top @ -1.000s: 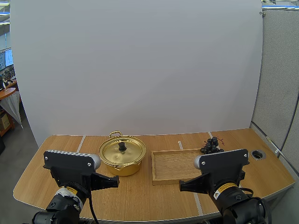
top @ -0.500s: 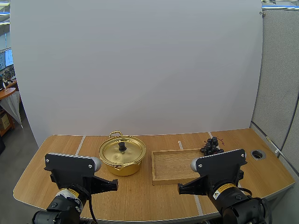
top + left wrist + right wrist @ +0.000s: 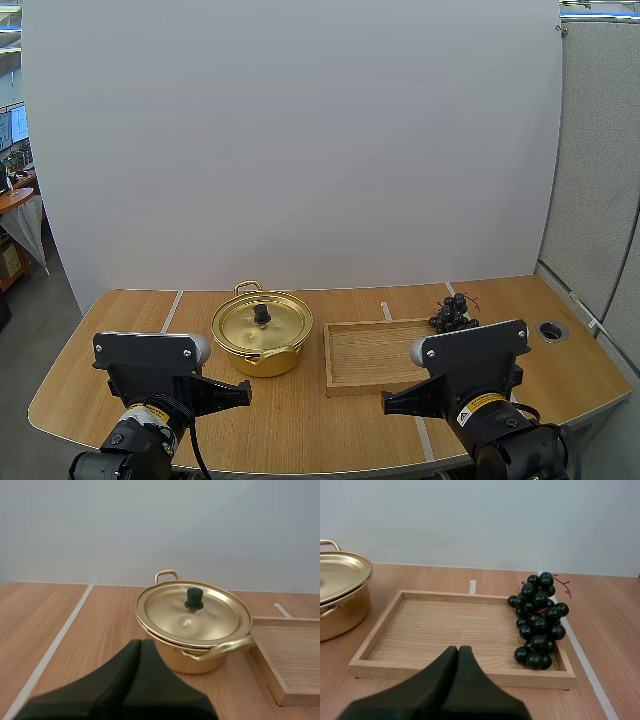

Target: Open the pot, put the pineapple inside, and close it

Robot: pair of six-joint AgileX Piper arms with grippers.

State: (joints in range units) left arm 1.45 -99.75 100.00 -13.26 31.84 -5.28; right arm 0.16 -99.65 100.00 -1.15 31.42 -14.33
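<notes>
High view: we see a pale wooden surface (image 3: 110, 320) with rounded corners, crossed by thin light seams, and a round grommet hole (image 3: 552, 329) near its right edge. A plain white screen (image 3: 300, 140) stands behind it, with a grey partition (image 3: 600, 160) to the right. A gold metal pot (image 3: 262, 345) sits left of centre, its gold lid (image 3: 275, 325) on, topped by a black knob (image 3: 261, 314). Just to its right, apart from it, lies a shallow rectangular wooden tray (image 3: 365, 355). The fruit here is a bunch of dark grapes (image 3: 452, 313) at the tray's far right corner. At the near edge, the left end effector (image 3: 247, 394) points toward the pot and the right end effector (image 3: 386, 404) toward the tray.

Left wrist view: our left fingers (image 3: 115, 680) lie pressed together in one narrow wedge, holding nothing, short of the pot. This closer look adds two looped handles (image 3: 167, 574) and a small dent (image 3: 187, 624) in the lid.

Right wrist view: our right fingers likewise lie together, empty, before the tray's near rim. The grapes lie along the tray's right rim, a reddish stem (image 3: 563, 585) at their far end. We cannot tell whether they rest inside the tray or on the rim.
</notes>
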